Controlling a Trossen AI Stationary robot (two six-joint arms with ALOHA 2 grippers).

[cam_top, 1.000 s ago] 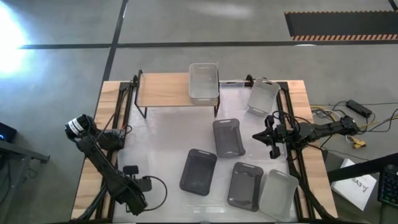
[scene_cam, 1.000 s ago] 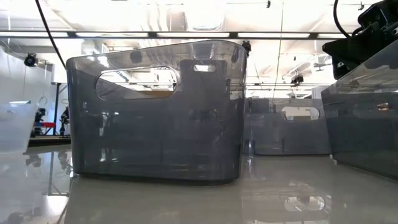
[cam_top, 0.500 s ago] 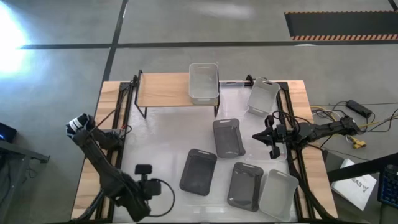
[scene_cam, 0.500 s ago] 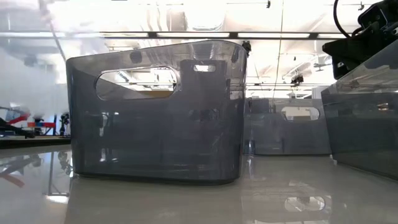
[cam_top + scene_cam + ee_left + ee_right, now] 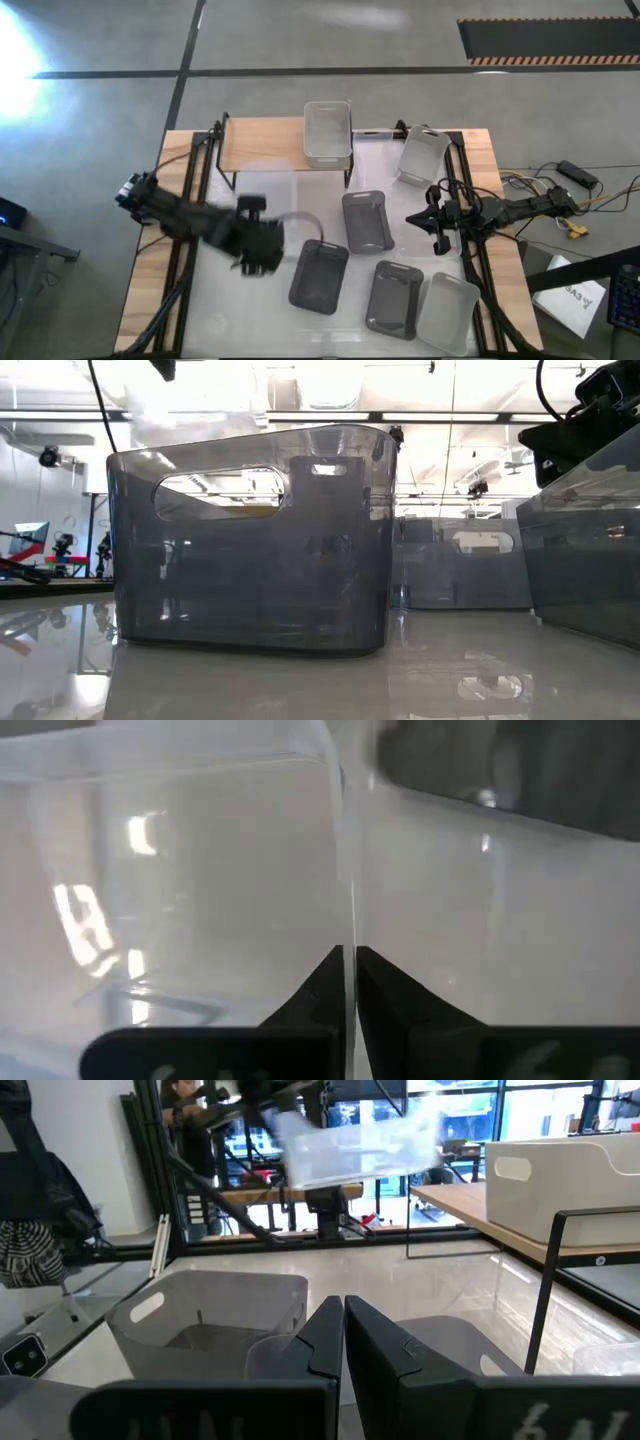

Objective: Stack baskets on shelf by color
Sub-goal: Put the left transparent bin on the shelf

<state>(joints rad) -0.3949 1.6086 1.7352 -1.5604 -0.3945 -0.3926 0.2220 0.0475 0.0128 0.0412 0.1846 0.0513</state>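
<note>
One clear basket [image 5: 180, 870] clamped in left end effector [image 5: 349, 958]; right end effector [image 5: 342, 1306] together, empty.

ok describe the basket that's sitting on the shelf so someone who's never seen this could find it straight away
Find the shelf, the low wooden board on black legs at the table's far edge. One opaque light grey basket stands on its right end. It is the only basket on the shelf; the others sit on the table, except the one held in the left gripper.

Dark grey basket [image 5: 250, 540] fills the table [image 5: 300, 680] foreground.
</note>
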